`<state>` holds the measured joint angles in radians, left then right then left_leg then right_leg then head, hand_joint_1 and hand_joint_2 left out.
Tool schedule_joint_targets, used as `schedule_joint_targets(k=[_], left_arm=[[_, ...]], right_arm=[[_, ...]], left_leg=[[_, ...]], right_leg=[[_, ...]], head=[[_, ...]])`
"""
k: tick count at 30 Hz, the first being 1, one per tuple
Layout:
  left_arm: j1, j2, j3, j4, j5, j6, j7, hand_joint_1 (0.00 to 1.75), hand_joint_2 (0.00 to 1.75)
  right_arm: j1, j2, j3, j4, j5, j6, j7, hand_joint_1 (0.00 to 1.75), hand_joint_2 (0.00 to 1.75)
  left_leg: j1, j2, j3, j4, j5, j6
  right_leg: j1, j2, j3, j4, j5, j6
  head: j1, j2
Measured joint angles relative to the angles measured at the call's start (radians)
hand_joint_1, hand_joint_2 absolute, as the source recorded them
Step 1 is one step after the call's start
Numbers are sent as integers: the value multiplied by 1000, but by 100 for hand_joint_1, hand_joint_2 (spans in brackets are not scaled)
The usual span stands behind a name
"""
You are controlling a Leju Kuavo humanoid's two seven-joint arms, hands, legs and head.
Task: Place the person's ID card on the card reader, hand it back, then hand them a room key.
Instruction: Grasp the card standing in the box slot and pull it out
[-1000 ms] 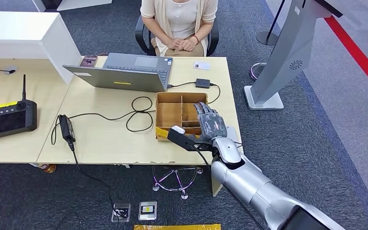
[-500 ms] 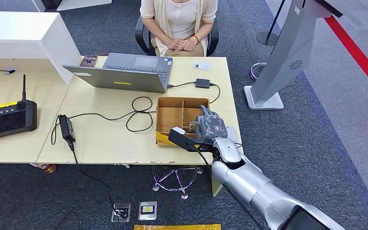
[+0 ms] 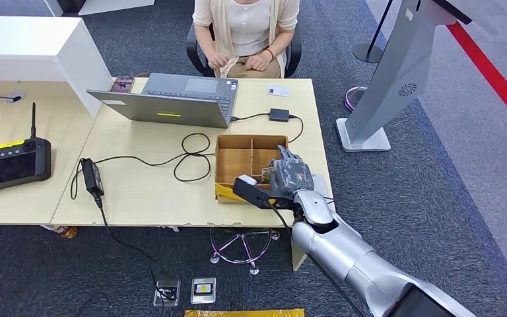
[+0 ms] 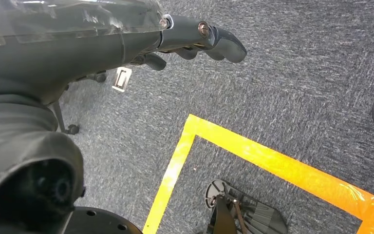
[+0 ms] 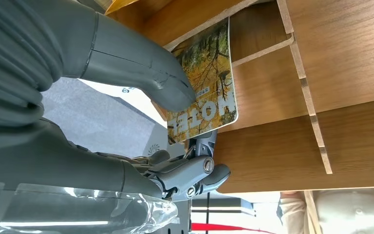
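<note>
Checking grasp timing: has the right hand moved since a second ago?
Yes. The right hand has curled closed and pulled back toward the wooden box's near edge, now pinching the hotel key card.

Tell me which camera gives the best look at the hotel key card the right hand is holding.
The right wrist view: the key card is close up, print readable, pinched by the right hand over the wooden box. In the head view it's a small sliver beside the hand. The left wrist view faces the floor.
</note>
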<state>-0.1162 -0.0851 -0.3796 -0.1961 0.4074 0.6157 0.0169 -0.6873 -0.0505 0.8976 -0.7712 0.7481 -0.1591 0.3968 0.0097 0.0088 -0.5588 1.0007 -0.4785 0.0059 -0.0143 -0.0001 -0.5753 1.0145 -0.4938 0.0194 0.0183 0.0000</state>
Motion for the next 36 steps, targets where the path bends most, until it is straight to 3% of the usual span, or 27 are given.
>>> schedule_joint_targets(k=[6,11,18,23,36], left_arm=[[0,0,0,0,1,0,0,0,0],[0,0,0,0,-1,0,0,0,0],[-1,-1,-11,0,-10,0,13,0,0],[-1,-2,-24,0,-9,1,15,0,0],[-2,-11,-44,-1,4,2,15,0,0]], right_arm=[[1,-1,0,0,12,-10,7,175,175],[-1,-4,-9,-29,24,-82,33,175,175],[-34,-20,-120,-185,-291,-281,-24,175,175],[-65,-50,-183,-302,-350,-387,-17,175,175],[-97,-100,-215,-391,-469,-444,0,175,175]], left_leg=[[0,0,0,0,0,0],[0,0,0,0,0,0],[0,0,0,0,0,0],[0,0,0,0,0,0],[0,0,0,0,0,0]], right_leg=[[0,0,0,0,0,0],[0,0,0,0,0,0],[0,0,0,0,0,0],[0,0,0,0,0,0],[0,0,0,0,0,0]], head=[[0,0],[0,0],[0,0],[0,0],[0,0]])
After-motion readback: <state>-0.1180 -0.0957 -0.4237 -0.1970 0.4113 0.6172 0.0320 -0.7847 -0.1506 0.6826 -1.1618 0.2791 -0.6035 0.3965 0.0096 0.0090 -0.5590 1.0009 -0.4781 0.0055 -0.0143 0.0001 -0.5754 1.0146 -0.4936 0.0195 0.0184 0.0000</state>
